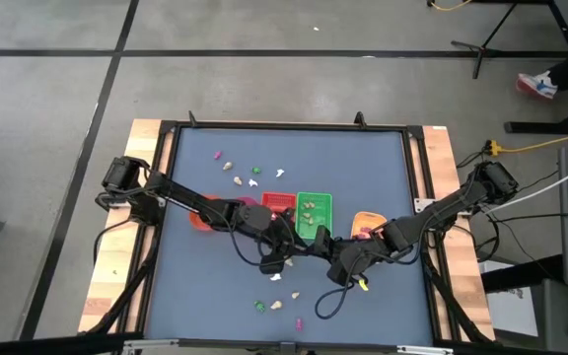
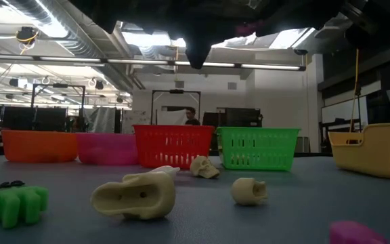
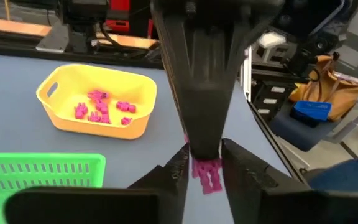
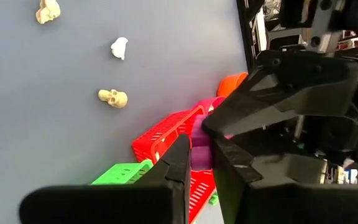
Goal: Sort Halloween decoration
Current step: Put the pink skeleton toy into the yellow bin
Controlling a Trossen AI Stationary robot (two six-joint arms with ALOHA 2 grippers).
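A magenta trinket (image 3: 207,175) hangs above the middle of the table, between both grippers. My right gripper (image 4: 200,163) is shut on it, coming from the table's right. My left gripper (image 3: 205,169) comes from the left, and its fingers stand close on either side of the same trinket. In the high view the two grippers meet near the green basket (image 1: 314,212), the left gripper (image 1: 294,251) beside the right gripper (image 1: 325,258). Loose trinkets lie on the table: skulls (image 4: 113,98), a white piece (image 4: 119,48) and a green piece (image 2: 15,203). My right gripper pinches the trinket's upper end (image 4: 199,142) between its two fingers, slanting down from the table's right. The trinket is lifted clear of the table. My left gripper has a finger (image 3: 180,168) close at each side of the trinket's lower part; whether they touch it I cannot tell.
A row of containers stands behind the grippers: orange tray (image 1: 200,217), pink tray (image 2: 107,148), red basket (image 1: 278,204), green basket and a yellow bowl (image 3: 55,109) holding magenta trinkets. Loose trinkets lie at the far left (image 1: 238,180) and near the front edge (image 1: 276,306).
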